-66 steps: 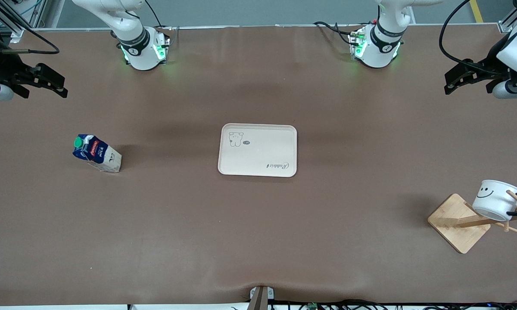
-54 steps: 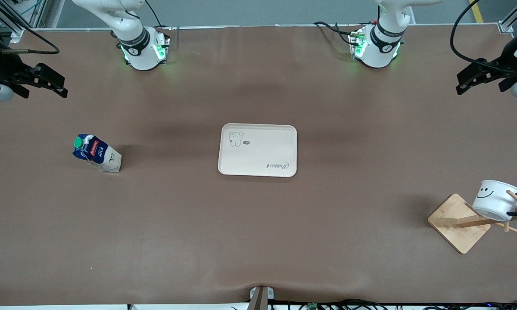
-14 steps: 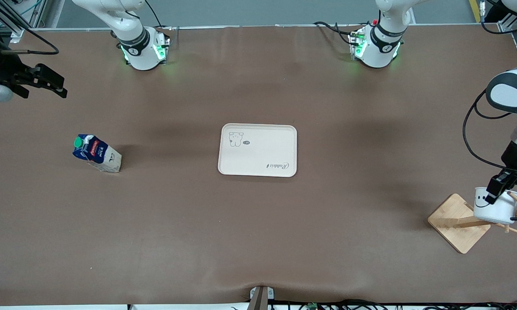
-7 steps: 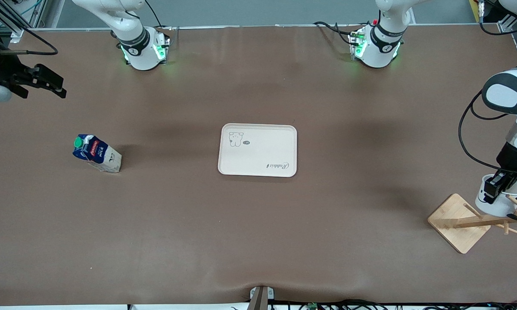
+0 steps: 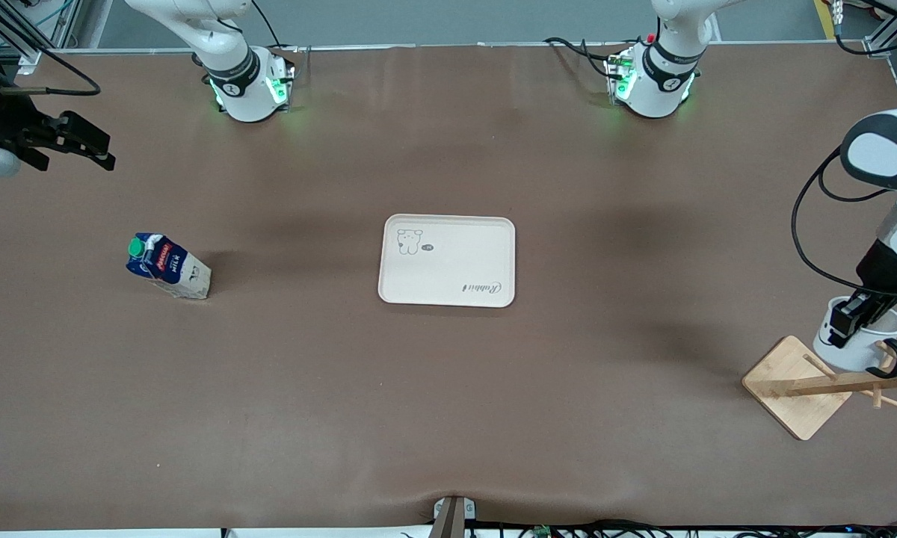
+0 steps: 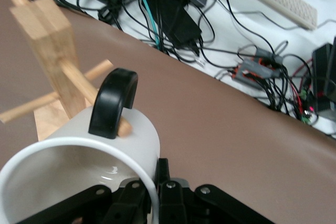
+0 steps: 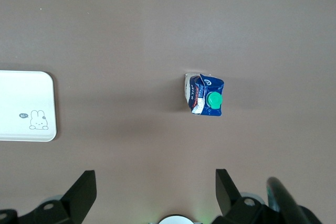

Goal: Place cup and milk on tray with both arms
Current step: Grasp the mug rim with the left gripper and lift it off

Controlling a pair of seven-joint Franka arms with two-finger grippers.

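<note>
The white cup (image 5: 863, 340) with its black handle (image 5: 891, 360) is held on the wooden rack's peg (image 5: 852, 382) at the left arm's end of the table. My left gripper (image 5: 846, 323) is shut on the cup's rim wall. In the left wrist view the fingers (image 6: 164, 182) pinch the rim of the cup (image 6: 68, 153), and the handle (image 6: 113, 100) is still around a peg's tip. The milk carton (image 5: 166, 267) stands toward the right arm's end. The cream tray (image 5: 447, 260) lies mid-table. My right gripper (image 5: 82, 146) waits, open, high over the table; its wrist view shows the milk (image 7: 206, 95) and the tray (image 7: 26, 106).
The rack's square wooden base (image 5: 792, 388) sits near the table's corner, nearer the front camera than the tray; its post (image 6: 47, 40) and pegs stick out beside the cup. Cables and boxes lie off the table's edge (image 6: 210, 30).
My left gripper came down onto the cup on the rack, shut on its rim, and has begun to move it along the peg. The right arm, milk and tray have not moved.
</note>
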